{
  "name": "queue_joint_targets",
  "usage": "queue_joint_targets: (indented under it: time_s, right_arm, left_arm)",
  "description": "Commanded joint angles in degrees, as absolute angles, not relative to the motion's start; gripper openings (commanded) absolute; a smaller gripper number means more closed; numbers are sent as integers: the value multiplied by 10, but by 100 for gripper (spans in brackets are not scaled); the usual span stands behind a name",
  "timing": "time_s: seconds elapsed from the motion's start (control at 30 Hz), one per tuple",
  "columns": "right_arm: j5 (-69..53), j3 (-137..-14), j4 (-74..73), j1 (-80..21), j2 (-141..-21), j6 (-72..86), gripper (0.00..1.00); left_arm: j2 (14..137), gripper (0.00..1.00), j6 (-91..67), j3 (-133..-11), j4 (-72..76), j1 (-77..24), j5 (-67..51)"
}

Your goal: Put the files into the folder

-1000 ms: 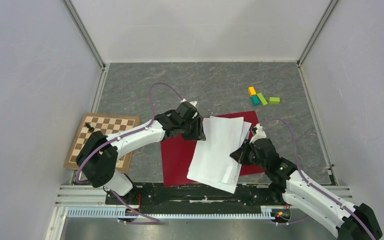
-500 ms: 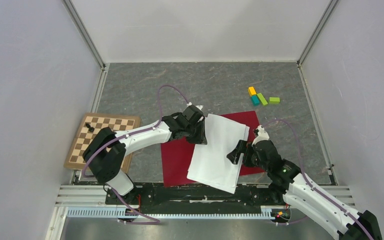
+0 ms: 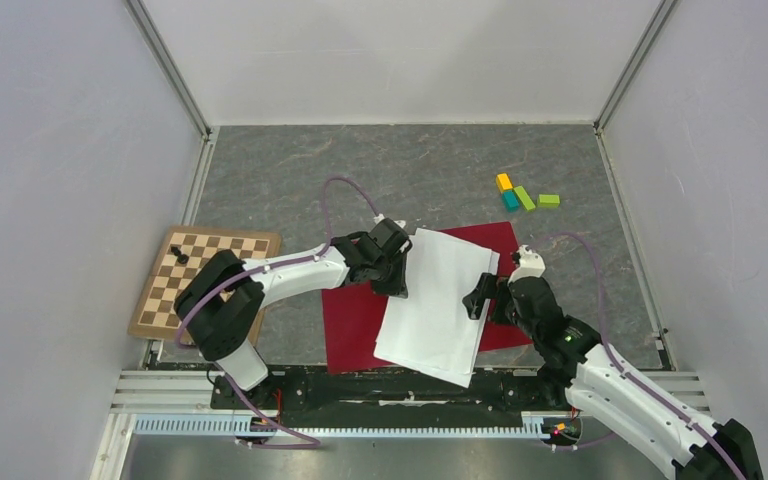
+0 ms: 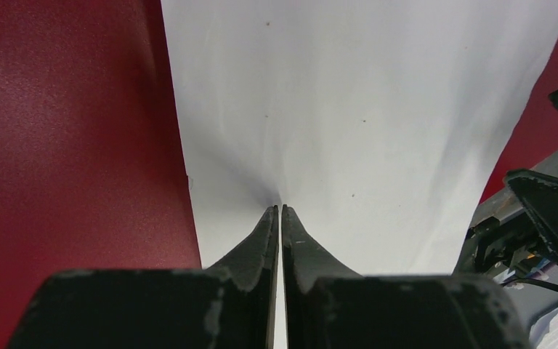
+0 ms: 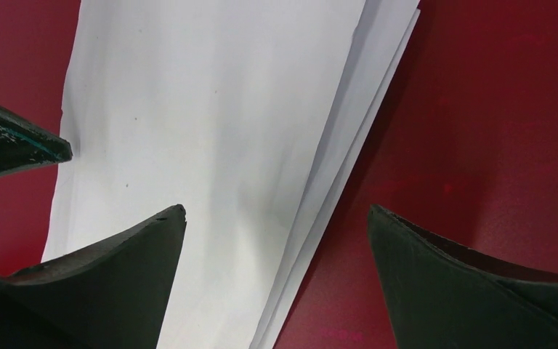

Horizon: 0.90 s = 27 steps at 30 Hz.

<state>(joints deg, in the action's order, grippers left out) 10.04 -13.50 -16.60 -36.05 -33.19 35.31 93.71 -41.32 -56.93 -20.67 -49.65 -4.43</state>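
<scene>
Grey mottled tabletop (image 3: 410,170) filled the overhead view, with the red folder (image 3: 355,315) lying flat near the arm bases and the files (image 3: 435,300) stacked askew across its right half, their near corner hanging past its front edge. The left gripper (image 3: 400,270) sat at the stack's left edge and the right gripper (image 3: 478,295) at its right edge, which looked like a two-sided hold for squaring the sheets on the folder. From the left wrist, the fingers (image 4: 258,240) were pressed together on the top sheet of the files (image 4: 363,109), a white sliver showing between them and a shadow on the flat paper at their tips — a touch, probably to steady or drag the stack over the folder (image 4: 73,131). From the right wrist, the right gripper (image 5: 276,211) stood spread wide and held nothing; the fanned right edge of the files (image 5: 203,131) ran between its fingers — bare folder (image 5: 494,109) under the outer one.
</scene>
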Motion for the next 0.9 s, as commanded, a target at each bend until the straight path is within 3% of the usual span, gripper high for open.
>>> queue_joint_targets:
  time_s: [0.0,0.27,0.7,0.87]
  right_arm:
    - [92,-109,-104,-342,-337,341,98]
    - [-101,-39,-5,-221,-333,345,98]
    - [-205,-26,86,-214,-325,427,98]
    - [-184,-34,69,-214,-342,409,77]
  left_arm:
    - [961,9,-424,-570,-184,-504,-31]
    - [988,7,-426,-569,-177,-506,-31]
    - [992,5,-426,-570,-176,-506,-33]
    - [978,6,-426,-576,-177,-506,-37]
